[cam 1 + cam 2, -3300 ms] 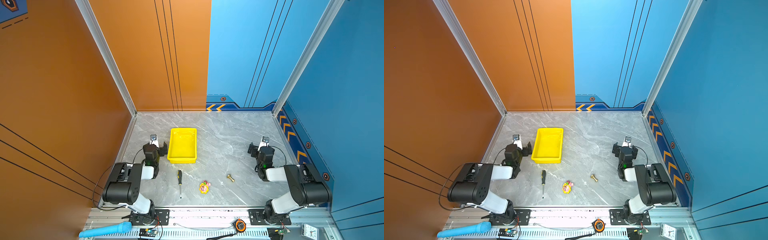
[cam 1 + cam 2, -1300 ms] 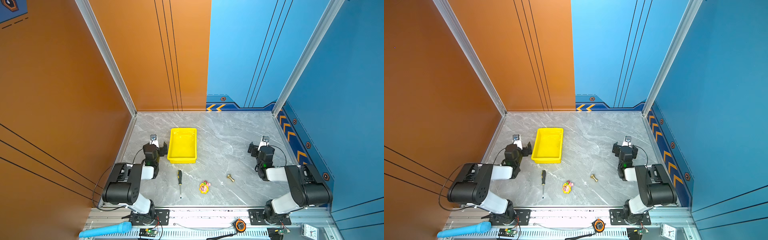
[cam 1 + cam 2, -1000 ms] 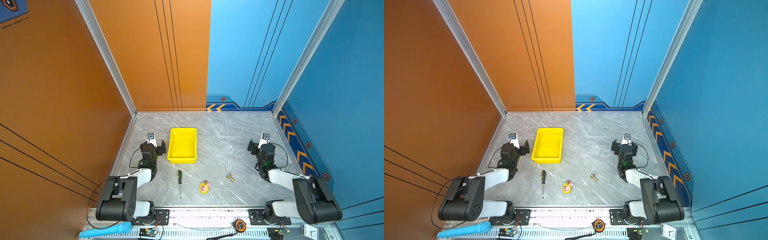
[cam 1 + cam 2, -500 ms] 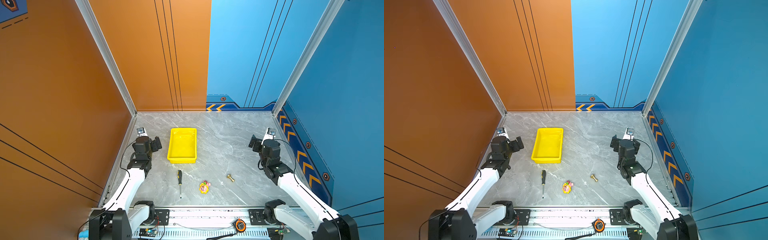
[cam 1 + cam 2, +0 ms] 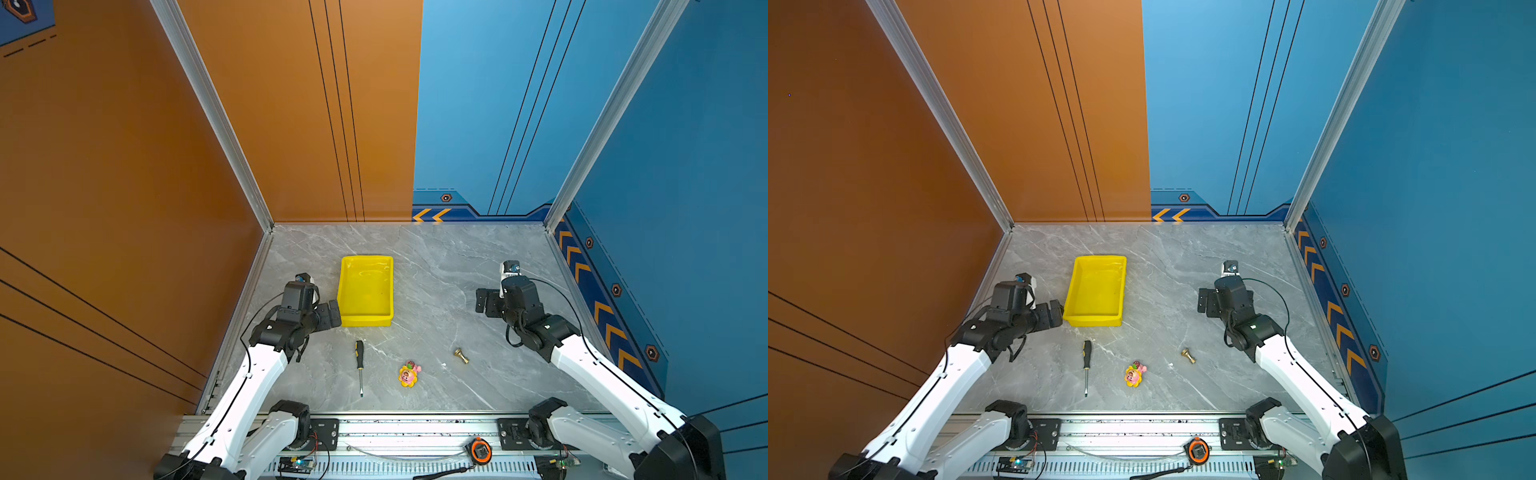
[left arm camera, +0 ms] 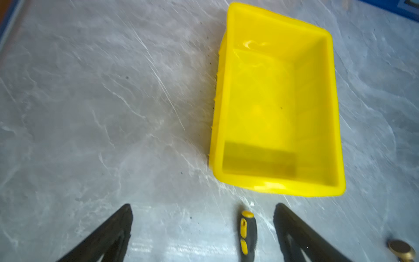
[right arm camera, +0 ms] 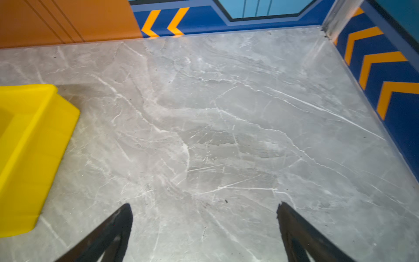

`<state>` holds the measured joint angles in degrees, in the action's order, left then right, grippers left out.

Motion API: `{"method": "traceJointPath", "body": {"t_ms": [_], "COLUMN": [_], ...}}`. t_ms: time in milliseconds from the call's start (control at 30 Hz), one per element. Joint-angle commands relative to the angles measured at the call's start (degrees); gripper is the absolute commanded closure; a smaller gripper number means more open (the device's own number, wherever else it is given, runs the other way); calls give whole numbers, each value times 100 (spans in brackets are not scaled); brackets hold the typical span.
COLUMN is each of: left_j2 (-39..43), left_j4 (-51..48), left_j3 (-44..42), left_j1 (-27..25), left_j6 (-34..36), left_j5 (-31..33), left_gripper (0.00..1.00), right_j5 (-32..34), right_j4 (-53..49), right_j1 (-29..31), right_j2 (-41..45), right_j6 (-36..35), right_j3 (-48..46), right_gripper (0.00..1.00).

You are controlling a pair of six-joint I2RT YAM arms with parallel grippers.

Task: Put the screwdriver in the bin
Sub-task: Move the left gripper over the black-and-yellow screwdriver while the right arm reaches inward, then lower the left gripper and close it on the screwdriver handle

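Note:
The screwdriver [image 5: 360,363] [image 5: 1086,365], black handle with yellow accents and a thin shaft, lies flat on the grey floor in front of the bin. The empty yellow bin [image 5: 365,321] [image 5: 1094,320] sits mid-floor. My left gripper [image 5: 330,314] [image 5: 1051,312] hovers open by the bin's near left corner; in the left wrist view the screwdriver handle [image 6: 247,233] shows below, between the spread fingers, with the bin [image 6: 294,188] beyond. My right gripper [image 5: 486,301] [image 5: 1207,302] hangs open above bare floor at the right, holding nothing; the bin's side [image 7: 27,158] shows in its wrist view.
A small brass fitting [image 5: 461,355] [image 5: 1188,355] [image 6: 401,249] and a yellow-and-pink flower toy [image 5: 409,374] [image 5: 1134,374] lie on the floor right of the screwdriver. Orange and blue walls enclose the floor. An aluminium rail [image 5: 415,432] runs along the front.
Both arms have unfolded from their tucked rest pose and lifted. The left gripper has swung toward the bin's near left corner. Objects on the floor have not moved.

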<state>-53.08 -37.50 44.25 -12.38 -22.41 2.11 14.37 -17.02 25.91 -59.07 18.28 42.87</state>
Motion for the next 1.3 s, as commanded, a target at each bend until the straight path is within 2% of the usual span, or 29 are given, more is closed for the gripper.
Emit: {"method": "traceJointPath", "body": {"t_ms": [0, 200, 300, 433, 533, 733, 967, 1267], "left_j2": [42, -15, -210, -528, -795, -1079, -1335, -1248], "left_j4": [-1180, -1388, -1389, -1371, -1371, -1007, -305, -150], "left_j3": [279, 306, 315, 313, 271, -87, -518, -929], "left_j1": [-460, -1458, -1964, -2576, -2898, -3004, -3166, -3187], "left_j6": [-530, -1344, -1755, -2350, -2489, -2858, -2885, -2839], "left_j5": [-120, 247, 485, 821, 1039, 1039, 867, 803], "left_gripper": [2, 2, 2, 2, 2, 0, 0, 2], "right_j5": [-412, -1016, -1253, -1276, -1120, -974, -887, -1547], "right_j4": [-61, 250, 443, 588, 555, 406, 129, 858], "right_j1": [357, 1283, 1760, 2377, 2811, 3237, 3289, 3376], "right_j2": [-10, 155, 352, 597, 715, 877, 801, 658], "right_j6": [-134, -671, -687, -563, -548, -361, -470, -1057], "right_j3": [231, 91, -90, -256, -290, -348, -203, -601], "right_gripper": [0, 0, 0, 0, 0, 0, 0, 0]}}
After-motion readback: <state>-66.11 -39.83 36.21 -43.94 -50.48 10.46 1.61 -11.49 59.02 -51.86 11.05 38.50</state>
